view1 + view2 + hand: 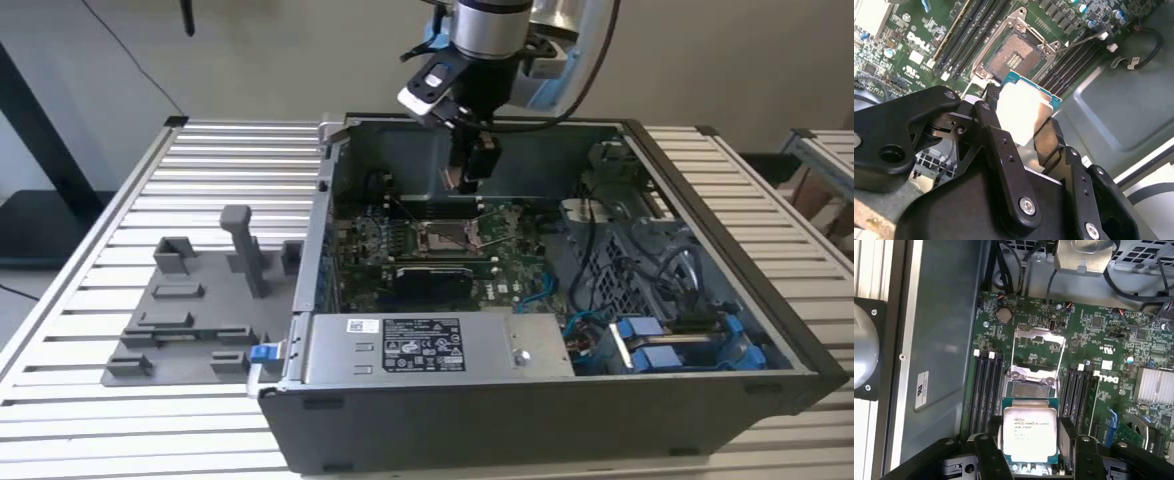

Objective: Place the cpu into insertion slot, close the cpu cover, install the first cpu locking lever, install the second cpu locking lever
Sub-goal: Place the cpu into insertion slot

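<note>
Cpu (1030,432), a flat square silver-topped chip, is clamped in my black gripper (1030,452) above the dark, metal-rimmed insertion slot (1016,55).

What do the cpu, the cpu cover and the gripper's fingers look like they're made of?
The cpu: silver metal top, satin, glaring under light, on a green board edge. The cpu cover: thin bright sheet metal, likely steel. The fingers: matte black, screwed together; metal or hard plastic, unclear.
</note>
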